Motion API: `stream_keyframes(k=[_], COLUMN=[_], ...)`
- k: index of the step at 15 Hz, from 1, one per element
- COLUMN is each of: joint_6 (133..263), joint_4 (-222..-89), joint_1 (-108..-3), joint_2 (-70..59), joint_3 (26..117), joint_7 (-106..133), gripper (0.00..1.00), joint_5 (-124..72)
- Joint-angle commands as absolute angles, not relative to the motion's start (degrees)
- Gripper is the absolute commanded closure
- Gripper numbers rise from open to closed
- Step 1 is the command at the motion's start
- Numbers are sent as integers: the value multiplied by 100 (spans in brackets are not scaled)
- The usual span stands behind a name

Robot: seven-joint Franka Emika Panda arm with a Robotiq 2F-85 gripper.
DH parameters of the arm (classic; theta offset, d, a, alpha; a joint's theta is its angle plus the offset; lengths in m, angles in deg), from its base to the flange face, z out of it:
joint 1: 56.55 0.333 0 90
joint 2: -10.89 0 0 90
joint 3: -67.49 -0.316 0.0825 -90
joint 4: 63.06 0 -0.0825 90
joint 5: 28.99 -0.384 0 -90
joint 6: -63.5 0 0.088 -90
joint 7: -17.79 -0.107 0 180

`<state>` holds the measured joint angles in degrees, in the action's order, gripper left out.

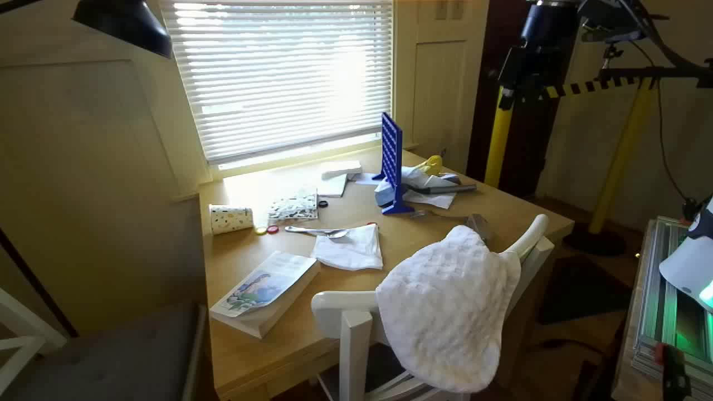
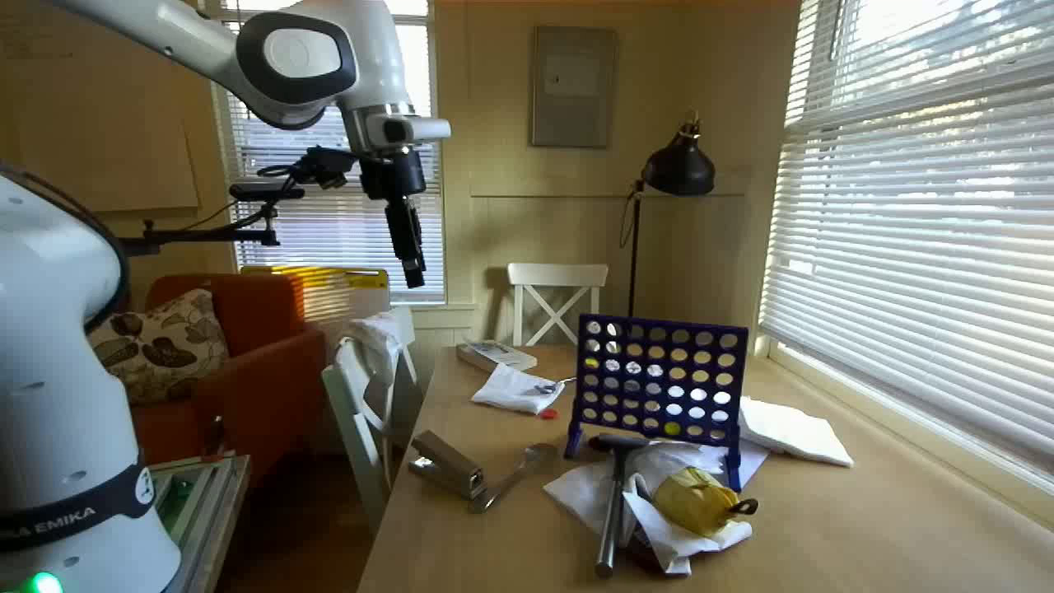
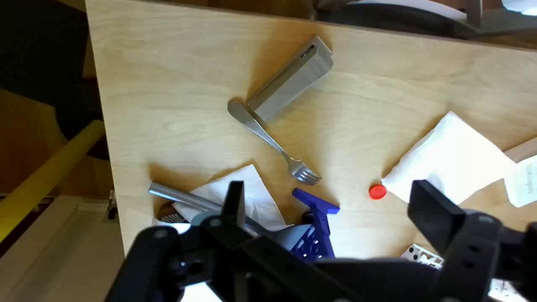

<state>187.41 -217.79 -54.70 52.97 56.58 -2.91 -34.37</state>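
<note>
In an exterior view, the arm (image 2: 300,53) reaches outward at height and bends at the wrist, its gripper (image 2: 414,273) pointing down well above the table (image 2: 865,527); one blue grid frame (image 2: 665,380) stands there. In an exterior view, one cup (image 1: 230,219) lies sideways, near one spoon (image 1: 309,230) and one book (image 1: 262,292). In the wrist view, the jaws stand wide apart, released; below, on the table, lie one fork (image 3: 268,138), just beside one stapler (image 3: 291,77), and one red disc (image 3: 377,191).

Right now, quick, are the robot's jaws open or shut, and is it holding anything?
Gripper: open, jaws wide apart, holding nothing.
</note>
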Motion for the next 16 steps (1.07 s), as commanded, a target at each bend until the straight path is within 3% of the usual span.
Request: stream_keyframes(k=[1, 6, 12, 15, 16], joint_6=[18723, 19005, 21460, 20860, 21187], joint_4=[-21767, -21703, -21675, -21501, -21743], joint_1=[-5466, -5582, -6164, -6342, -6124], joint_2=[5297, 4819, 2777, 2324, 2592], joint_3=[5665, 5759, 5805, 5515, 5849], joint_7=[-292, -634, -1596, -2702, -2067], gripper=[0, 0, 0, 0, 0], joint_5=[-3431, -3757, -3868, -3324, -3556])
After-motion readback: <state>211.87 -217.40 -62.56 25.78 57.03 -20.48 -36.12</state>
